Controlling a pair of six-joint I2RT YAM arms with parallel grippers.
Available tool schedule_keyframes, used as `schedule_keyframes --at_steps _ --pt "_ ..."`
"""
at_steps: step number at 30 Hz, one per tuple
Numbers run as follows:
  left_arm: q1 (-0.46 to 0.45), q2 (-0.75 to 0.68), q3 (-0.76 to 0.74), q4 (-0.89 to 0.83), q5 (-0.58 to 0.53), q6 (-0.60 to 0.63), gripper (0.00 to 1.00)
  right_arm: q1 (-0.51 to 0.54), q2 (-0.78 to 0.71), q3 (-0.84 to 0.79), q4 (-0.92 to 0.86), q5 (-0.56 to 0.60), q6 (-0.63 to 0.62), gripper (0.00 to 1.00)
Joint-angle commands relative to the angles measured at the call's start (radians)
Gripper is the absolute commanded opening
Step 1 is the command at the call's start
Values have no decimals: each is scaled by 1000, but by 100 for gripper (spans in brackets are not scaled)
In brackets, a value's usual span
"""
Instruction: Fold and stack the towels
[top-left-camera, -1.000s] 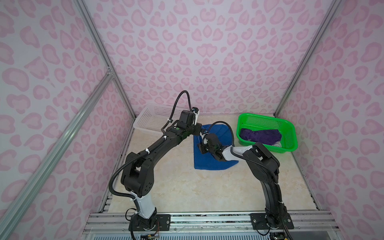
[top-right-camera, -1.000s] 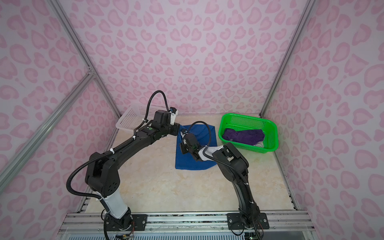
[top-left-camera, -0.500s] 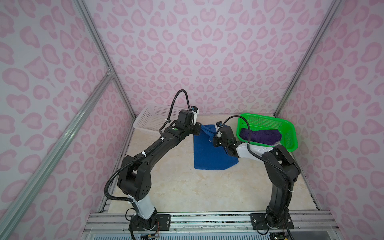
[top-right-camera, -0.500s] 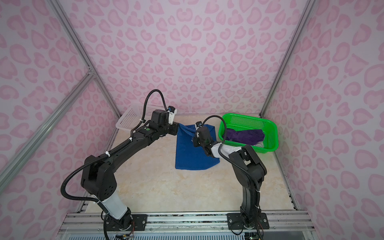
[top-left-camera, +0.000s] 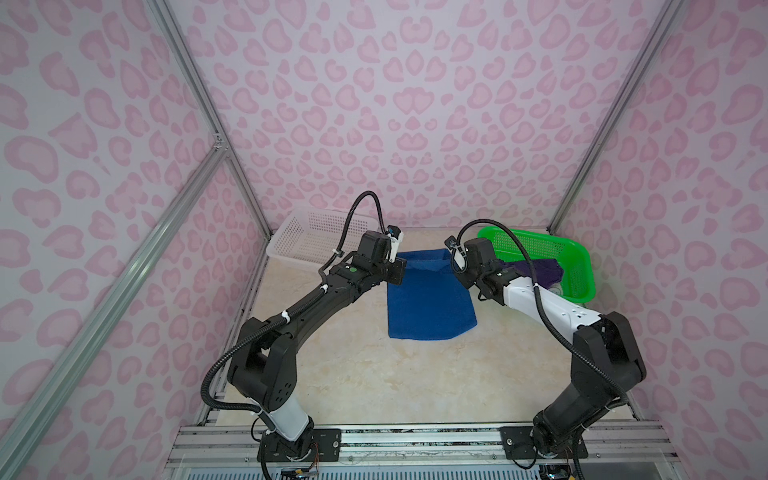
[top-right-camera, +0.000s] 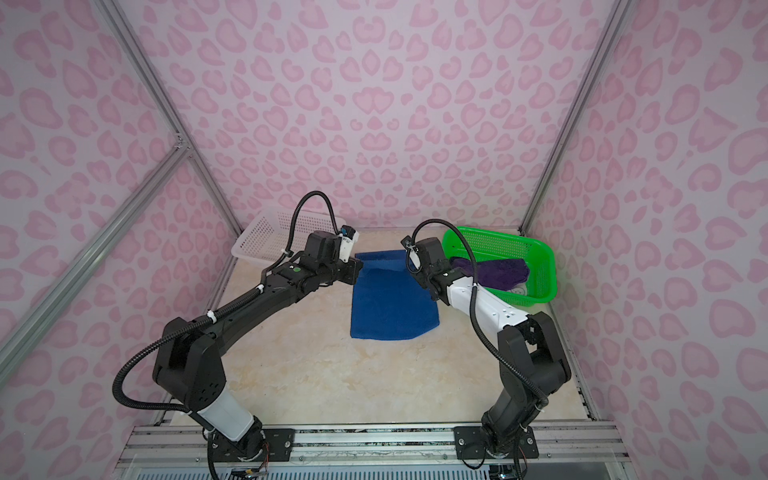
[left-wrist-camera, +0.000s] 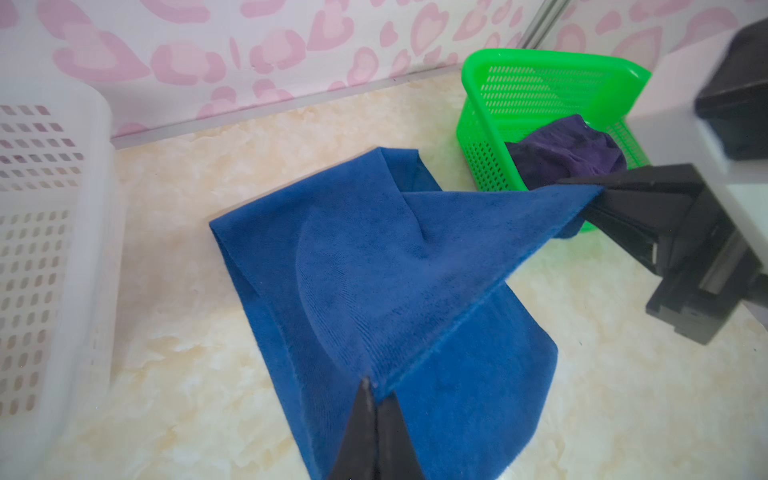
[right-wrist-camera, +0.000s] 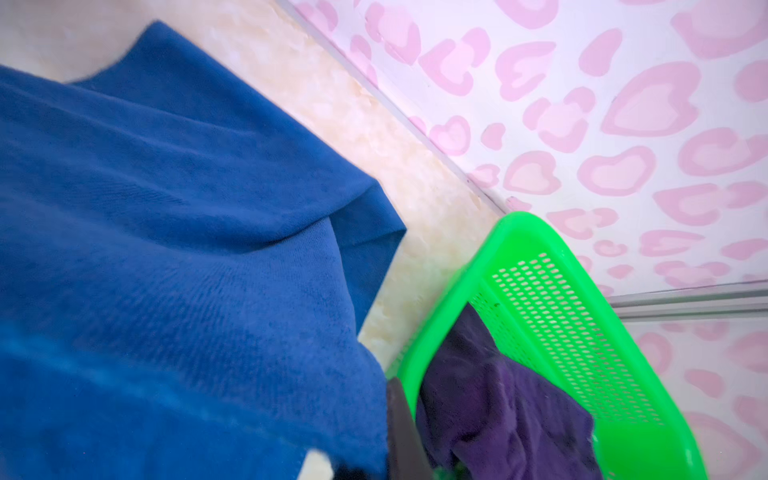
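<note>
Mid fold on the blue towel (top-left-camera: 428, 299). Had the left gripper (left-wrist-camera: 376, 390) clamped on one corner and the right gripper (left-wrist-camera: 582, 203) clamped on the neighbouring corner. Held both corners up off the desk (top-left-camera: 374, 374), with that edge stretched from gripper to gripper. Left the rest of the cloth flat on the desk, below both grippers and back toward the arm bases. Spotted the purple towel (top-left-camera: 536, 270) in the green basket (top-left-camera: 540, 245), just beyond the right gripper. Couldn't make out a third towel. Stacked nothing yet. Judged the next move: carry both corners toward the opposite edge, level and in step, line up edges, then release.
</note>
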Motion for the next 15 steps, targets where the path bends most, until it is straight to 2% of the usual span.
schedule_keyframes --at_steps 1,7,15 --pt "-10 -33 -33 -27 -26 2 2 11 -43 -64 -90 32 -145 0" --pt "-48 -26 -106 -78 -52 1 2 46 -88 -156 -209 2 -177 0" --pt "-107 20 -194 -81 -68 -16 2 107 -14 -190 -327 -28 -139 0"
